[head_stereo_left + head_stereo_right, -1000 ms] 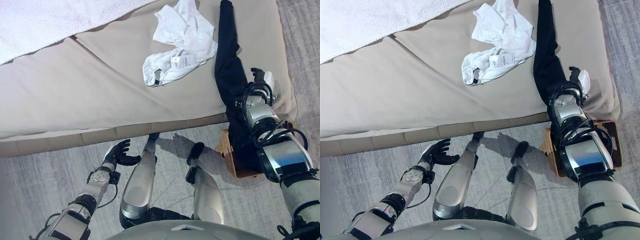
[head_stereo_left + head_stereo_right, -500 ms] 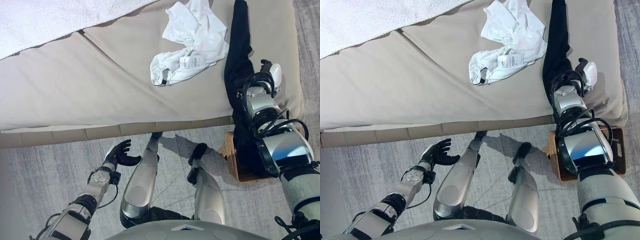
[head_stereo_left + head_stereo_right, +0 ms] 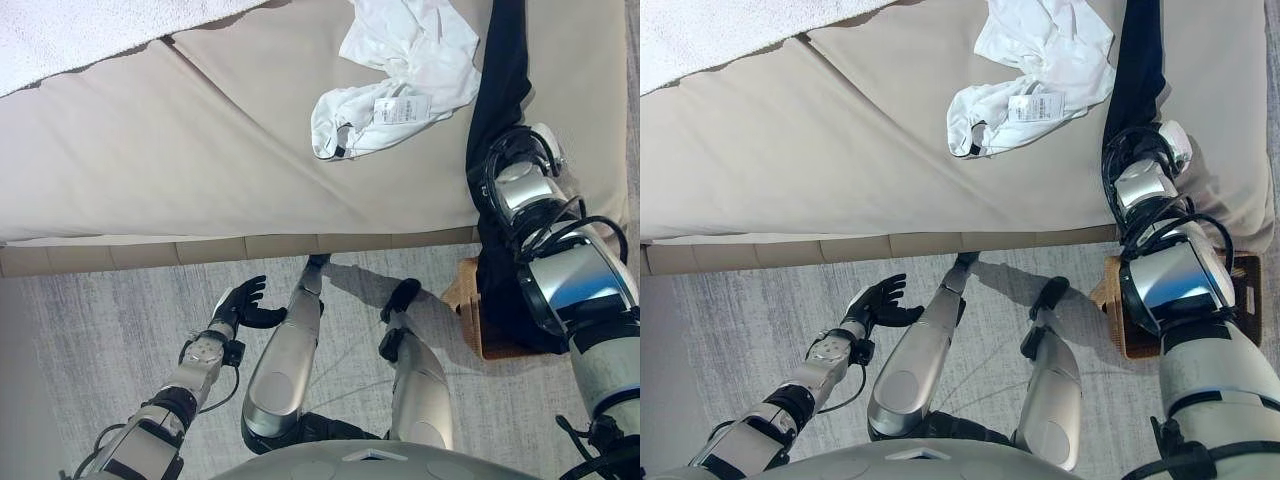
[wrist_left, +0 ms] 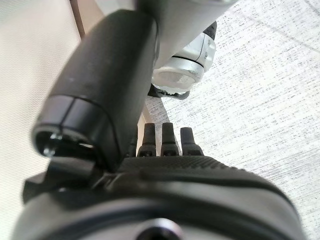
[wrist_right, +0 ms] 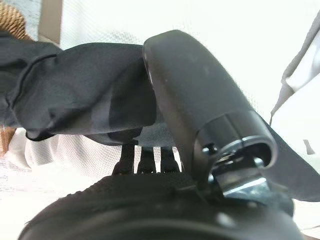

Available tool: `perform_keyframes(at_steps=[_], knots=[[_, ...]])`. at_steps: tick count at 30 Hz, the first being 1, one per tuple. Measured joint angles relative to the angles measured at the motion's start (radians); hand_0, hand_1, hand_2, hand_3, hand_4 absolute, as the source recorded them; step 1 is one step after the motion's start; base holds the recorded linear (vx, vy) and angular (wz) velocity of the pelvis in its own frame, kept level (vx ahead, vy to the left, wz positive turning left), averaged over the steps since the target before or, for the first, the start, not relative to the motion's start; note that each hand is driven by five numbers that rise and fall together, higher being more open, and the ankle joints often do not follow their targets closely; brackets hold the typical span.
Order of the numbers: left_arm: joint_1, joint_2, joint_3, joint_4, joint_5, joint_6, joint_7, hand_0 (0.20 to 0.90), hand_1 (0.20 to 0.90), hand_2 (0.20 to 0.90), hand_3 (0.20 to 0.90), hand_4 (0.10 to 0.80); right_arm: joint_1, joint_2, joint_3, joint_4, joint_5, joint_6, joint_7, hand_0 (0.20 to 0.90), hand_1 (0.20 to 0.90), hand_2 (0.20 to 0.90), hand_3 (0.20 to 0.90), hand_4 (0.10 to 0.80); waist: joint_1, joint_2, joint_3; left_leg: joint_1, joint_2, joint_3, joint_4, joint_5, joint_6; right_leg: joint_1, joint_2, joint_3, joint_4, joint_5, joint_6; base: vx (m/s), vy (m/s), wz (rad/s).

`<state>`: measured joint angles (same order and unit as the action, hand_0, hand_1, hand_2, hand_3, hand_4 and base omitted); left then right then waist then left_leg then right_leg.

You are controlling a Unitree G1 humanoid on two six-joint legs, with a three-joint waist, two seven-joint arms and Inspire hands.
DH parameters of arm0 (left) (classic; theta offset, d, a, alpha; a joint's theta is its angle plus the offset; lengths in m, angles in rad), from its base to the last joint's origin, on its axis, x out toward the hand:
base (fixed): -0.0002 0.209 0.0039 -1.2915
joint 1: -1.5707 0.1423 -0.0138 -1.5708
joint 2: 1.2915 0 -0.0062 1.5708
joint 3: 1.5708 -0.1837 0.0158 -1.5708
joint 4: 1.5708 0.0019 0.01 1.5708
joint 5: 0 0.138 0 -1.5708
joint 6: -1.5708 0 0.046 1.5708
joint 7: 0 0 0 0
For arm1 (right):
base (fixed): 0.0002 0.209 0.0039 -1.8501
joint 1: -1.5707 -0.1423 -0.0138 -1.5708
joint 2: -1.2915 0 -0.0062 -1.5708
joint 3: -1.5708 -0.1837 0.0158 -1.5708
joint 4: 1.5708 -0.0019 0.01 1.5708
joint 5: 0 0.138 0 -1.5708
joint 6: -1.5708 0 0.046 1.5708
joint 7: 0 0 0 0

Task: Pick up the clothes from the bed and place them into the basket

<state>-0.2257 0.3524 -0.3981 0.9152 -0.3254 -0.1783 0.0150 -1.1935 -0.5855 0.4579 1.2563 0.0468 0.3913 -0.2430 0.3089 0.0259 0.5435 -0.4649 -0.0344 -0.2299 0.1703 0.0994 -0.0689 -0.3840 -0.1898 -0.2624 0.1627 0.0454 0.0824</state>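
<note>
A long black garment (image 3: 500, 80) runs down the right side of the beige bed (image 3: 180, 140), over its front edge and into the wicker basket (image 3: 1243, 318) on the floor. My right hand (image 3: 1170, 145) lies on this garment near the bed's edge. In the right wrist view the black cloth (image 5: 75, 100) passes between the thumb and the fingers (image 5: 145, 157), which are open. A crumpled white garment (image 3: 400, 75) lies on the bed to the left of the black one. My left hand (image 3: 240, 305) hangs low over the floor, open and holding nothing.
A white fluffy blanket (image 3: 80, 30) covers the bed's far left corner. The bed's front edge (image 3: 200, 250) runs across the view, with grey carpet (image 3: 90, 340) below it. The basket stands on the carpet against the bed's right front corner.
The camera has swung, so the whole scene sits further right. My right hand is open on the black garment. The left hand has stayed where it was.
</note>
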Motion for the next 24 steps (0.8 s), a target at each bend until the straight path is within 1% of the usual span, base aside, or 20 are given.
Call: perform_keyframes(at_steps=[2, 4, 6, 7, 9, 10, 11, 12, 13, 14, 15, 16, 17, 19, 20, 21, 24], knots=[[0.0, 0.0, 0.0, -0.004, 0.0, 0.0, 0.0, 0.9, 0.9, 0.9, 0.9, 0.8, -0.005, -0.008, 0.0, 0.0, 0.006, -0.006, 0.007, 0.3, 0.3, 0.3, 0.2, 0.1, 0.0, 0.0, 0.0, 0.0, 0.0, 0.001, 0.002, 0.0, 0.0, 0.0, 0.0, 0.001, 0.0, 0.0, 0.0, 0.0, 0.0, 0.0], [0.0, 0.0, 0.0, -0.005, 0.001, 0.001, 0.0, 0.9, 0.9, 0.9, 0.9, 0.8, -0.003, -0.009, -0.005, -0.005, 0.04, -0.039, -0.011, 0.3, 0.3, 0.3, 0.2, 0.1, -0.002, 0.0, 0.0, 0.0, 0.0, 0.004, 0.006, -0.001, -0.001, 0.0, 0.0, 0.005, 0.0, 0.0, 0.0, 0.02, 0.004, -0.05], [0.001, 0.001, 0.001, -0.007, 0.001, 0.001, 0.001, 0.9, 0.9, 0.9, 0.9, 0.8, 0.019, -0.005, -0.014, -0.06, 0.094, -0.075, -0.051, 0.3, 0.3, 0.3, 0.2, 0.1, -0.005, 0.0, 0.0, -0.001, 0.0, 0.009, 0.015, -0.004, 0.0, -0.001, 0.001, 0.009, 0.0, 0.001, -0.002, 0.016, 0.039, -0.08], [0.006, 0.002, 0.002, -0.017, 0.001, -0.001, 0.006, 0.9, 0.9, 0.9, 0.9, 0.8, 0.081, 0.0, -0.06, -0.194, 0.126, -0.105, -0.126, 0.3, 0.3, 0.3, 0.2, 0.1, -0.011, 0.0, 0.0, -0.002, 0.0, 0.012, 0.02, -0.009, 0.003, -0.002, 0.003, 0.014, 0.0, 0.003, -0.004, 0.019, 0.076, -0.12], [0.011, 0.001, 0.003, -0.018, 0.001, -0.004, 0.014, 0.9, 0.9, 0.9, 0.9, 0.8, 0.201, 0.021, -0.134, -0.428, 0.127, -0.167, -0.224, 0.3, 0.3, 0.3, 0.2, 0.1, -0.019, -0.005, 0.002, -0.003, 0.002, 0.035, 0.043, -0.027, 0.012, -0.008, 0.007, 0.04, 0.002, 0.01, -0.014, 0.004, 0.092, -0.27], [0.018, 0.001, 0.006, -0.018, 0.001, -0.005, 0.019, 0.9, 0.9, 0.9, 0.9, 0.8, 0.294, 0.042, -0.193, -0.573, 0.127, -0.21, -0.258, 0.3, 0.3, 0.3, 0.2, 0.1, -0.021, -0.006, 0.003, -0.006, 0.002, 0.046, 0.062, -0.038, 0.023, -0.01, 0.009, 0.056, 0.006, 0.014, -0.018, -0.013, 0.081, -0.36], [0.03, 0.001, 0.011, -0.018, 0.0, -0.01, 0.024, 0.9, 0.9, 0.9, 0.9, 0.8, 0.376, 0.069, -0.216, -0.69, 0.126, -0.26, -0.304, 0.3, 0.3, 0.3, 0.2, 0.1, -0.041, -0.006, 0.003, -0.007, 0.001, 0.061, 0.082, -0.052, 0.034, -0.01, 0.008, 0.069, 0.01, 0.015, -0.021, -0.001, 0.071, -0.3], [0.034, 0.001, 0.015, -0.018, 0.0, -0.012, 0.027, 0.9, 0.9, 0.9, 0.9, 0.8, 0.406, 0.079, -0.218, -0.733, 0.122, -0.282, -0.329, 0.3, 0.3, 0.3, 0.2, 0.1, -0.051, -0.007, 0.004, -0.009, 0.0, 0.068, 0.092, -0.061, 0.038, -0.01, 0.008, 0.076, 0.011, 0.015, -0.021, 0.003, 0.097, -0.35], [0.045, 0.001, 0.027, -0.017, -0.002, -0.024, 0.033, 0.9, 0.9, 0.9, 0.9, 0.8, 0.478, 0.101, -0.233, -0.845, 0.103, -0.297, -0.379, 0.3, 0.3, 0.3, 0.2, 0.1, -0.078, -0.01, 0.005, -0.017, -0.001, 0.087, 0.127, -0.087, 0.048, -0.011, 0.009, 0.095, 0.013, 0.016, -0.021, -0.001, 0.083, -0.33], [0.052, 0.001, 0.038, -0.016, -0.007, -0.026, 0.036, 0.9, 0.9, 0.9, 0.9, 0.8, 0.538, 0.114, -0.254, -0.93, 0.085, -0.301, -0.398, 0.3, 0.3, 0.3, 0.2, 0.1, -0.097, -0.013, 0.006, -0.019, -0.001, 0.099, 0.148, -0.1, 0.057, -0.011, 0.009, 0.11, 0.015, 0.016, -0.022, -0.014, 0.073, -0.39], [0.059, 0.002, 0.049, -0.011, -0.009, -0.026, 0.04, 0.9, 0.9, 0.9, 0.9, 0.8, 0.604, 0.126, -0.268, -1.012, 0.056, -0.309, -0.434, 0.3, 0.3, 0.3, 0.2, 0.1, -0.117, -0.017, 0.006, -0.02, -0.001, 0.111, 0.164, -0.113, 0.061, -0.01, 0.009, 0.122, 0.017, 0.017, -0.023, -0.031, 0.008, -0.34], [0.063, 0.002, 0.062, -0.002, -0.009, -0.027, 0.041, 0.9, 0.9, 0.9, 0.9, 0.8, 0.65, 0.131, -0.275, -1.06, 0.024, -0.319, -0.47, 0.3, 0.3, 0.3, 0.2, 0.1, -0.141, -0.022, 0.008, -0.02, -0.001, 0.125, 0.179, -0.124, 0.069, -0.01, 0.009, 0.137, 0.018, 0.019, -0.026, -0.076, -0.045, -0.43], [0.064, 0.005, 0.08, 0.013, -0.008, -0.027, 0.042, 0.9, 0.9, 0.9, 0.9, 0.8, 0.695, 0.132, -0.298, -1.091, -0.004, -0.329, -0.507, 0.3, 0.3, 0.3, 0.2, 0.1, -0.174, -0.031, 0.009, -0.022, 0.001, 0.149, 0.194, -0.138, 0.081, -0.012, 0.008, 0.159, 0.012, 0.032, -0.007, -0.082, -0.06, -0.45], [0.065, 0.014, 0.092, 0.022, -0.007, -0.026, 0.046, 0.9, 0.9, 0.9, 0.9, 0.8, 0.739, 0.132, -0.345, -1.101, -0.013, -0.334, -0.541, 0.3, 0.3, 0.3, 0.2, 0.1, -0.211, -0.039, 0.008, -0.032, 0.001, 0.167, 0.216, -0.152, 0.086, -0.018, 0.009, 0.18, 0.006, 0.046, 0.003, -0.083, -0.054, -0.38], [0.064, 0.026, 0.093, 0.024, -0.007, -0.026, 0.048, 0.9, 0.9, 0.9, 0.9, 0.8, 0.768, 0.132, -0.379, -1.098, -0.011, -0.334, -0.559, 0.3, 0.3, 0.3, 0.2, 0.1, -0.236, -0.051, 0.01, -0.04, 0.003, 0.185, 0.234, -0.164, 0.091, -0.028, 0.01, 0.201, 0.002, 0.056, 0.014, -0.069, -0.036, -0.39], [0.063, 0.03, 0.104, 0.024, -0.006, -0.027, 0.05, 0.9, 0.9, 0.9, 0.9, 0.8, 0.8, 0.129, -0.396, -1.092, -0.006, -0.336, -0.565, 0.3, 0.3, 0.3, 0.2, 0.1, -0.253, -0.059, 0.011, -0.045, 0.005, 0.201, 0.248, -0.172, 0.095, -0.031, 0.012, 0.216, -0.009, 0.069, 0.02, -0.056, -0.022, -0.48], [0.063, 0.038, 0.111, 0.042, 0.005, -0.027, 0.063, 0.9, 0.9, 0.9, 0.9, 0.8, 0.861, 0.123, -0.425, -1.07, 0.002, -0.342, -0.563, 0.3, 0.3, 0.3, 0.2, 0.1, -0.289, -0.063, 0.01, -0.046, 0.016, 0.236, 0.291, -0.202, 0.108, -0.023, 0.023, 0.256, -0.035, 0.093, 0.017, -0.064, 0.026, -0.46]])
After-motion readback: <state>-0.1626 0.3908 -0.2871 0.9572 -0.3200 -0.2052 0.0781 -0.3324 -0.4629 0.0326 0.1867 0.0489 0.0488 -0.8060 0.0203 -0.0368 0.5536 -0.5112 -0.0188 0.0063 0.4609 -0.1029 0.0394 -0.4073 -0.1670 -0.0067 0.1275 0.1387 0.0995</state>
